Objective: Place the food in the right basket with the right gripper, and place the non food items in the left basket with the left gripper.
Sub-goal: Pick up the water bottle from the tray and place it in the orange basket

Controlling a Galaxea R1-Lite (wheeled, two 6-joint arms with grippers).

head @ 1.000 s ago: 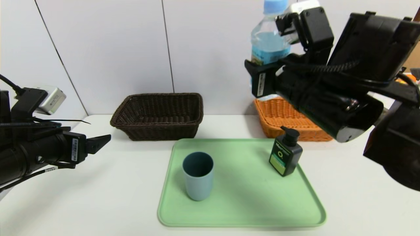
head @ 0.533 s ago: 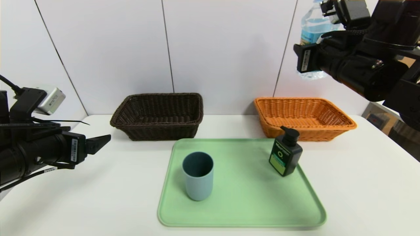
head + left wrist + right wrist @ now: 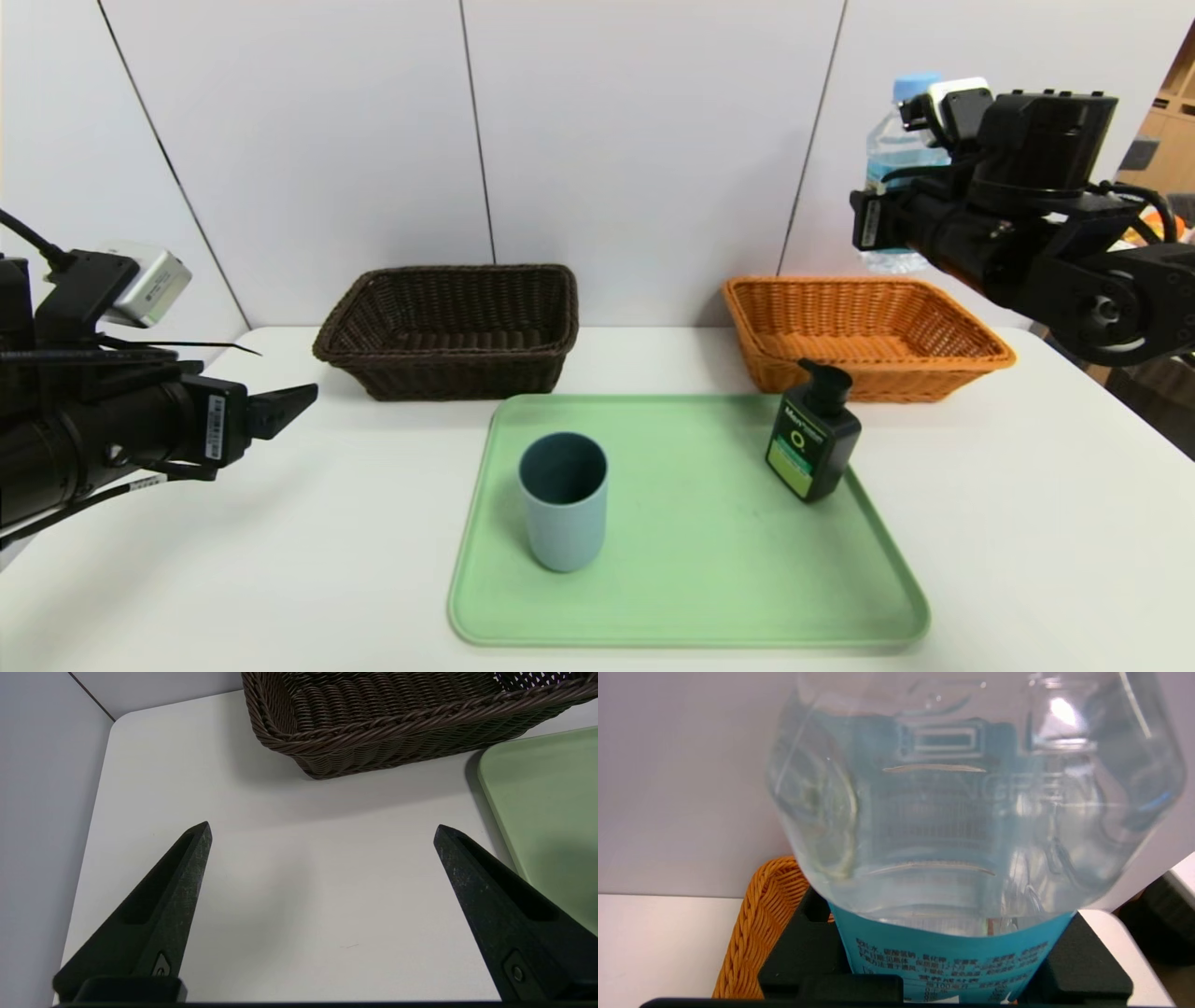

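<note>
Right gripper (image 3: 945, 970) clamps water bottle (image 3: 971, 812) at blue label, raised above orange basket (image 3: 864, 336); label print too small to read. Left gripper (image 3: 322, 830) spread wide, parked left over bare table (image 3: 233, 560). Pump bottle (image 3: 810, 439), cup (image 3: 563, 499) on green tray (image 3: 700, 597); brown basket (image 3: 453, 331) far behind.

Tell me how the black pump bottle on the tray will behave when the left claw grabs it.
The pump bottle stands upright on the green tray, but a nudge may topple it. Its flat, smooth-looking sides could slip between pointed fingers. It looks rigid, so it will probably not crush. How full it is cannot be seen.
</note>
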